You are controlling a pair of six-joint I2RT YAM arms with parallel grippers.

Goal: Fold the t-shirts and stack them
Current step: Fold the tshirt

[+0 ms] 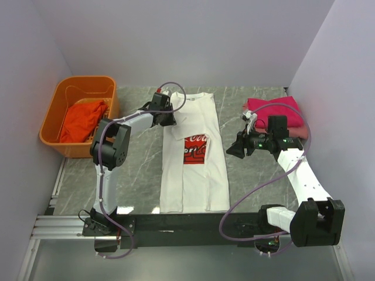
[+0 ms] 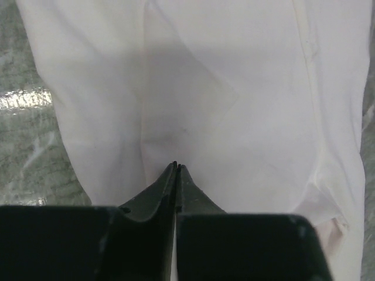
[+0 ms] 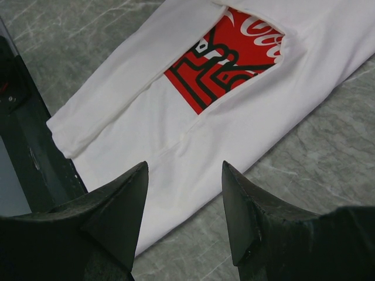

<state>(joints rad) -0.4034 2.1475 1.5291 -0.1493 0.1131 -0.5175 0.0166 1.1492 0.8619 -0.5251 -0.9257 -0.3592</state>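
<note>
My arms [image 1: 302, 175] are white tubes with black joints, and a lilac cable [image 1: 173, 84] loops behind each gripper. On my right gripper [image 3: 184, 170] the fingers [image 3: 120, 216] are matte black wedges, with green lights [image 1: 258, 141] just behind.

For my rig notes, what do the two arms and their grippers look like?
Both the left arm and right arm have white links with black joint housings, each trailed by a looping mauve cable. The left gripper and right gripper have black, wedge-shaped fingers tapering to points. Small green lights glow on the right wrist.
</note>
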